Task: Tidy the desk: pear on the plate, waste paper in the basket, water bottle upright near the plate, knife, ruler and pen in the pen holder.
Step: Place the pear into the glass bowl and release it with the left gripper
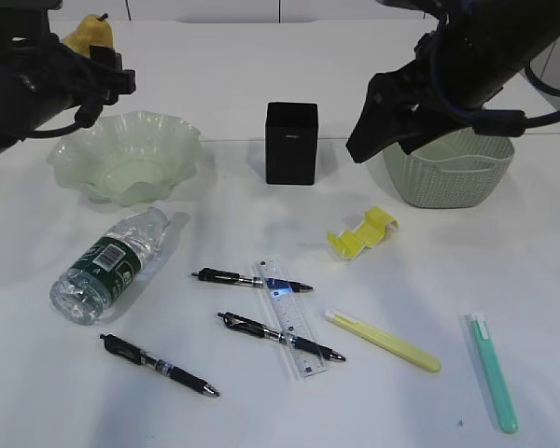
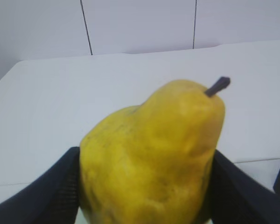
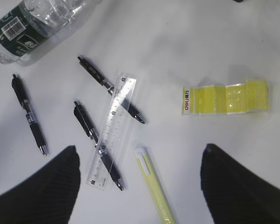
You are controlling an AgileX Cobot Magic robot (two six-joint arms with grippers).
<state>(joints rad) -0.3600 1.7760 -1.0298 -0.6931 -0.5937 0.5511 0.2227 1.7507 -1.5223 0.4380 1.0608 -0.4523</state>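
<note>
Pear gripped in left end effector, raised above the plate (empty); its base is cut off. Right end effector open above the bench. Basket interior partly hidden; pen holder contents indiscernible.

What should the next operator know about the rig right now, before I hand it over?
Left end effector: shut on the pear, held up above the plate, which is empty.
Right end effector: open, empty, above the pens and ruler.
Water bottle lies on its side. Pen holder and basket stand at the back.
Done: pear picked up.
Left: pear onto plate, bottle upright, yellow paper to basket, pens and ruler into holder.
</note>
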